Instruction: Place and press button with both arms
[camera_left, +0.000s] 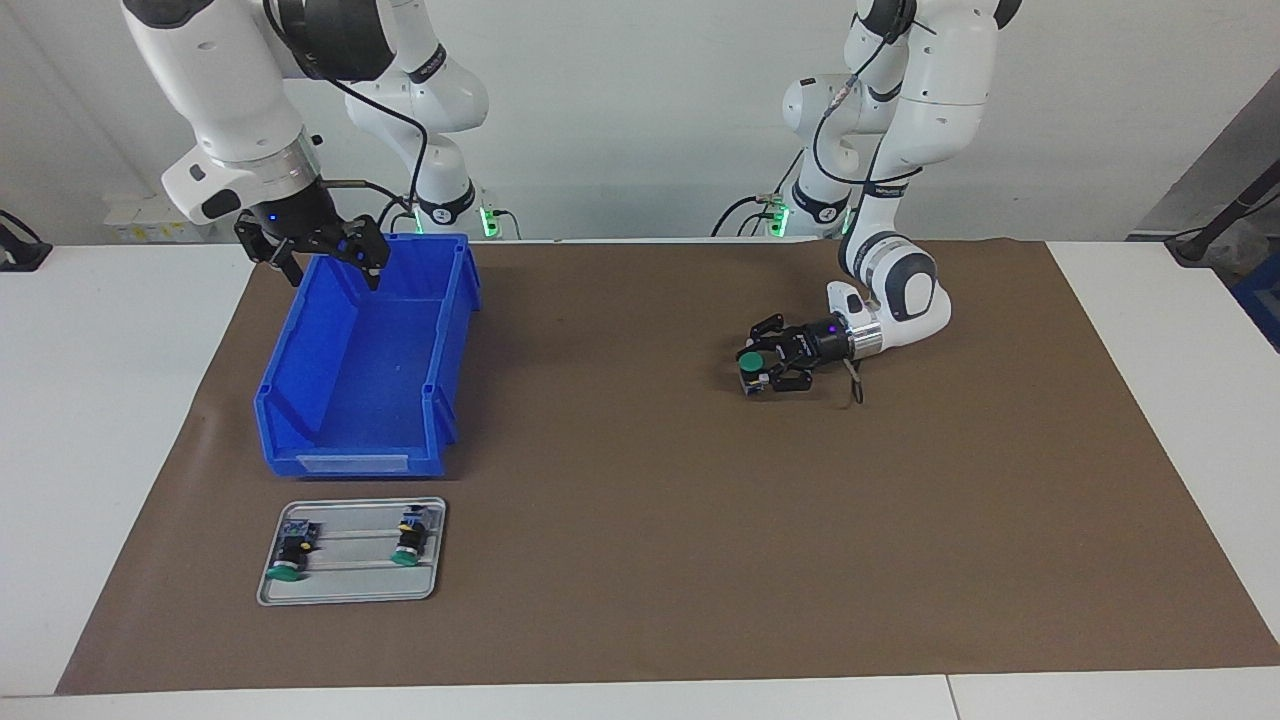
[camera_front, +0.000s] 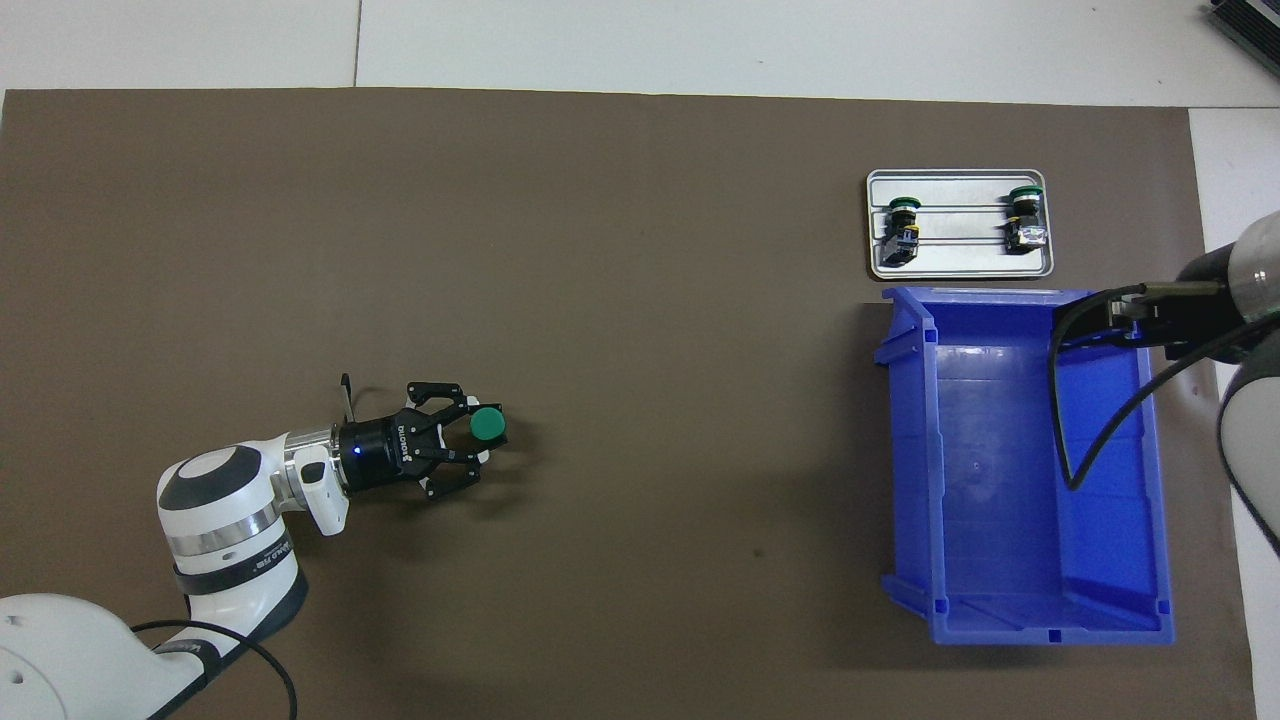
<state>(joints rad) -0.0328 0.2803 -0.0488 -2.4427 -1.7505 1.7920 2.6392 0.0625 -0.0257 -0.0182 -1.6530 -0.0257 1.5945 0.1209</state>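
Note:
A button (camera_left: 752, 361) (camera_front: 487, 424) with a round green cap facing up sits in my left gripper (camera_left: 762, 366) (camera_front: 478, 434), whose fingers are shut on its dark body. That gripper lies level and low over the brown mat (camera_left: 640, 500), toward the left arm's end of the table; I cannot tell whether the button touches the mat. My right gripper (camera_left: 330, 265) (camera_front: 1125, 315) hangs open and holds nothing, over the end of the blue bin (camera_left: 440, 400) (camera_front: 905, 450) farthest from the robots.
Farther from the robots than the bin lies a small metal tray (camera_left: 350, 582) (camera_front: 960, 258) with two more green-capped buttons (camera_left: 290, 555) (camera_left: 410, 535) lying on their sides. The bin's inside shows nothing in it. White table borders the mat.

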